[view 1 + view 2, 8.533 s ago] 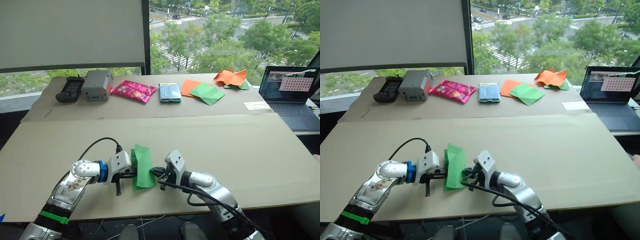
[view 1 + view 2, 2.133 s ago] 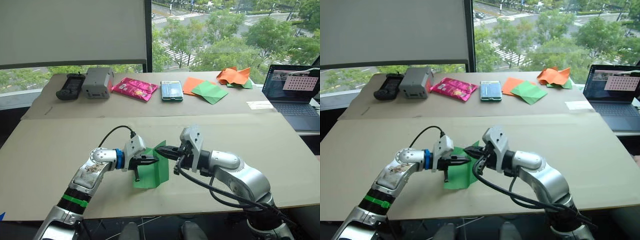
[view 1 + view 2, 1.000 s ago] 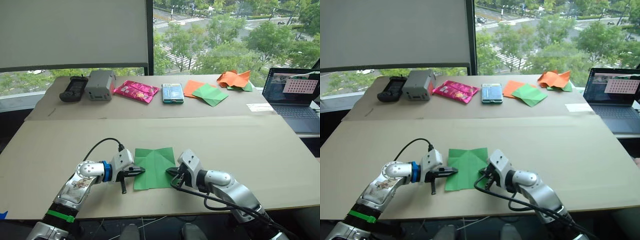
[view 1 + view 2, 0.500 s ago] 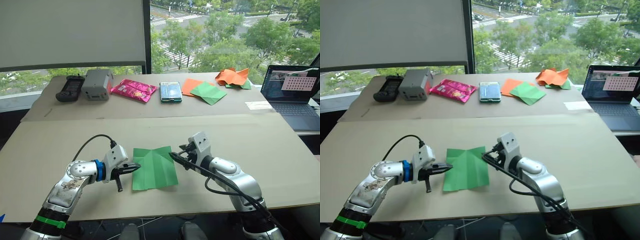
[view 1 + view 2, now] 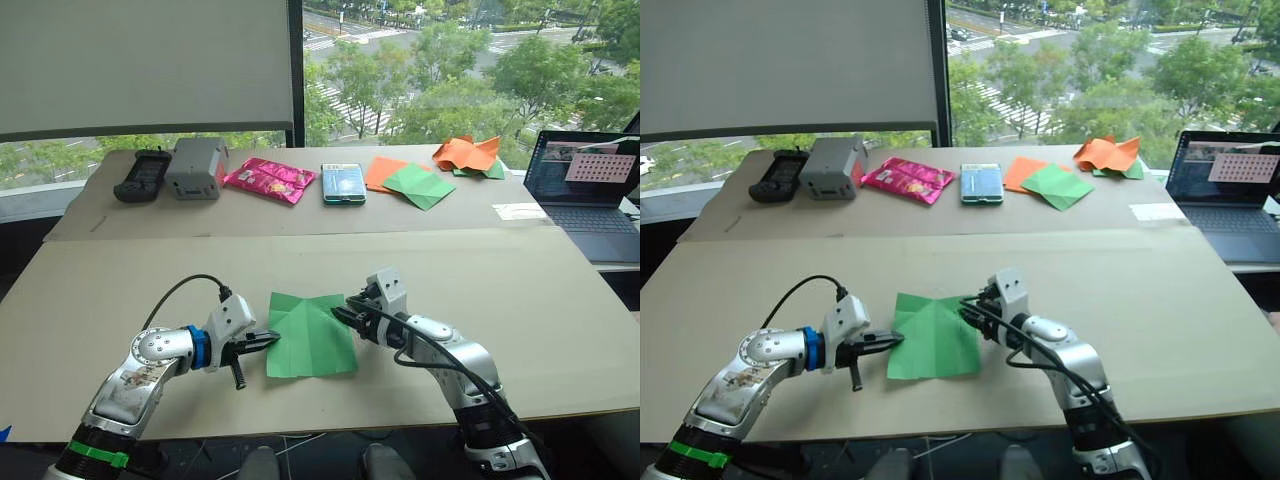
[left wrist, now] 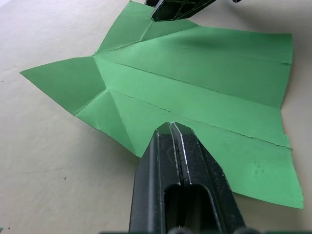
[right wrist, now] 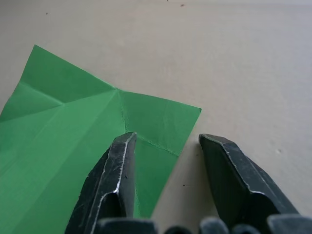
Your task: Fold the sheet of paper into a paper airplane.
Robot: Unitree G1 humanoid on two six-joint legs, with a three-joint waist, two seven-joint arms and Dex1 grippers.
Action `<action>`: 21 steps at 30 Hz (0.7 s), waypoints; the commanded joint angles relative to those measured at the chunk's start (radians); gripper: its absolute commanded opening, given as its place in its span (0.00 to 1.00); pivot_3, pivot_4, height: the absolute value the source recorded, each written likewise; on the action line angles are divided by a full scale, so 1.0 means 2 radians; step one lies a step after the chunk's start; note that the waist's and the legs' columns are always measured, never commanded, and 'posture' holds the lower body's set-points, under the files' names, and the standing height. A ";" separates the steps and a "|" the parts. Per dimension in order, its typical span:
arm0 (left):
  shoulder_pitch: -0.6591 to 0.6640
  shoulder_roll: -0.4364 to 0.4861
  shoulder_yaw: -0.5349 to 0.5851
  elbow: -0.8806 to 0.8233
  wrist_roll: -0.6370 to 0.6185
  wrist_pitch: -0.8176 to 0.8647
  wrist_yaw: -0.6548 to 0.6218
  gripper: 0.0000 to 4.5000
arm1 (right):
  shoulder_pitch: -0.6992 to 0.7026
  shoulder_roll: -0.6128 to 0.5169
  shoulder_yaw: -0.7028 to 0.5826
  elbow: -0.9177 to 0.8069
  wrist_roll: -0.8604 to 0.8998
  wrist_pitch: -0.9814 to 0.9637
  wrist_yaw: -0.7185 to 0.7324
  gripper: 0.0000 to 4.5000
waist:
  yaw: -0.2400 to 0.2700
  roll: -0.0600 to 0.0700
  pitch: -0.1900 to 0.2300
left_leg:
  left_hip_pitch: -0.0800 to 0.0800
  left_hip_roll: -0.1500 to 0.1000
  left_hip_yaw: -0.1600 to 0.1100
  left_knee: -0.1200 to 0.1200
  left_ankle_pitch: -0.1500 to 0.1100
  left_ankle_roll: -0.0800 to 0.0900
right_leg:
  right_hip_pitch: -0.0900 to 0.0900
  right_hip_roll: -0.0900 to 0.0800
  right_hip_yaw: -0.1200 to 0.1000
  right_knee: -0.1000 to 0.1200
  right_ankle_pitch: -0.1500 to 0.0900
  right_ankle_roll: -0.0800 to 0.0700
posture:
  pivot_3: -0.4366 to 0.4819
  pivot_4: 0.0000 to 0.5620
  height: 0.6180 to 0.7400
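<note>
Paper (image 5: pixel 310 335): flat, creased, near-centre of table (image 5: pixel 520 290). L gripper (image 5: pixel 268 342): fingers closed at its left edge. R gripper (image 5: pixel 342 314): fingers open, straddling far-right corner. Bare table right and far.

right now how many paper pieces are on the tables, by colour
green: 3, the sheet of paper, a smooth sheet, a bit in the crumpled heap
orange: 2, a flat sheet, a crumpled one
total: 5

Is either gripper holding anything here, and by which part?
The left gripper is shut over the sheet of paper's left edge, holding nothing. The right gripper is open over its far right corner, holding nothing.
</note>
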 commanded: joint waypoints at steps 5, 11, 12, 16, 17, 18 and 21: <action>0.003 0.013 -0.015 -0.008 0.023 -0.020 -0.001 0.00 | -0.003 0.005 0.003 -0.007 0.006 -0.005 0.010 0.01 | 0.000 0.000 0.000 | 0.000 0.000 0.000 0.000 0.000 0.000 | 0.000 0.000 0.000 0.000 0.000 0.000 | 0.48 0.27 0.82; -0.005 0.009 -0.020 0.000 0.025 -0.021 -0.003 0.00 | 0.003 0.002 0.010 -0.025 0.003 -0.015 0.014 0.01 | 0.000 0.000 0.000 | 0.000 0.000 0.000 0.000 0.000 0.000 | 0.000 0.000 0.000 0.000 0.000 0.000 | 0.48 0.27 0.82; -0.006 0.009 -0.020 0.001 0.025 -0.021 -0.004 0.00 | 0.007 -0.002 0.013 -0.035 -0.001 -0.023 0.016 0.01 | 0.000 0.000 0.000 | 0.000 0.000 0.000 0.000 0.000 0.000 | 0.000 0.000 0.000 0.000 0.000 0.000 | 0.48 0.27 0.82; -0.010 0.009 -0.021 0.005 0.025 -0.022 -0.007 0.00 | 0.024 -0.014 0.030 -0.087 -0.020 -0.060 0.016 0.01 | 0.000 0.000 0.000 | 0.000 0.000 0.000 0.000 0.000 0.000 | 0.000 0.000 0.000 0.000 0.000 0.000 | 0.48 0.27 0.82; -0.011 0.009 -0.020 0.006 0.024 -0.021 -0.008 0.00 | 0.031 -0.022 0.042 -0.102 -0.034 -0.072 0.014 0.01 | 0.000 0.000 0.000 | 0.000 0.000 0.000 0.000 0.000 0.000 | 0.000 0.000 0.000 0.000 0.000 0.000 | 0.48 0.27 0.82; -0.012 0.010 -0.019 0.007 0.023 -0.021 -0.009 0.00 | 0.038 -0.031 0.056 -0.116 -0.051 -0.085 0.012 0.01 | 0.000 0.000 0.000 | 0.000 0.000 0.000 0.000 0.000 0.000 | 0.000 0.000 0.000 0.000 0.000 0.000 | 0.48 0.27 0.82; -0.012 0.014 -0.017 0.008 0.020 -0.018 -0.015 0.00 | 0.058 -0.070 0.115 -0.145 -0.140 -0.159 -0.006 0.01 | 0.001 0.000 0.000 | 0.000 0.000 0.000 0.000 -0.001 -0.002 | 0.000 0.000 0.000 0.000 0.000 0.000 | 0.48 0.27 0.82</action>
